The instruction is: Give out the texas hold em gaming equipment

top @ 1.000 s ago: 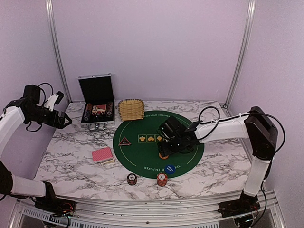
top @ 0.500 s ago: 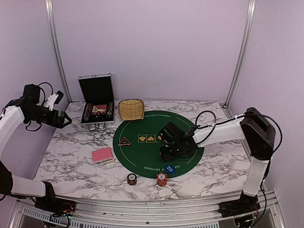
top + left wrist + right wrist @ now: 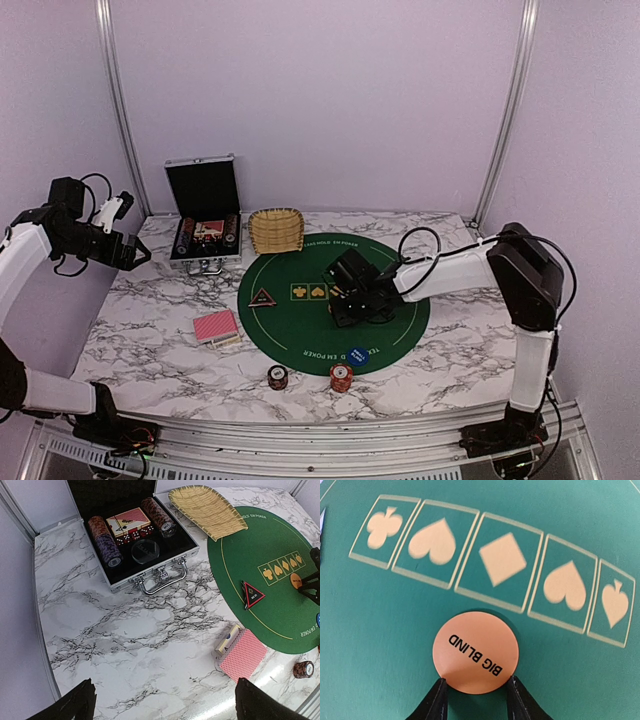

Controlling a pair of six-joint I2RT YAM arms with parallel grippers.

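My right jaws stand narrow, one fingertip [image 3: 440, 695] against each side of the orange disc [image 3: 475, 651] marked BIG BLIND. The disc lies on the green felt mat [image 3: 300, 325], just below the printed row of suit boxes [image 3: 492, 570], under the diamond.

Farther along the mat, the dark triangular marker [image 3: 262, 297] sits near its left edge, and the blue disc [image 3: 358, 354] lies near the edge closest to my bases. Two small stacks of poker chips [image 3: 278, 377] and [image 3: 341, 377] stand on the marble tabletop [image 3: 150, 340], just off that near edge. The pinkish-red-backed playing cards [image 3: 215, 326] lie on the tabletop to the left of the mat.

My left jaws are spread wide and hold nothing, raised above the left side of the tabletop, well apart from everything. At the back stand the open black case [image 3: 205, 225] and, just beside it, the wicker basket [image 3: 276, 230].
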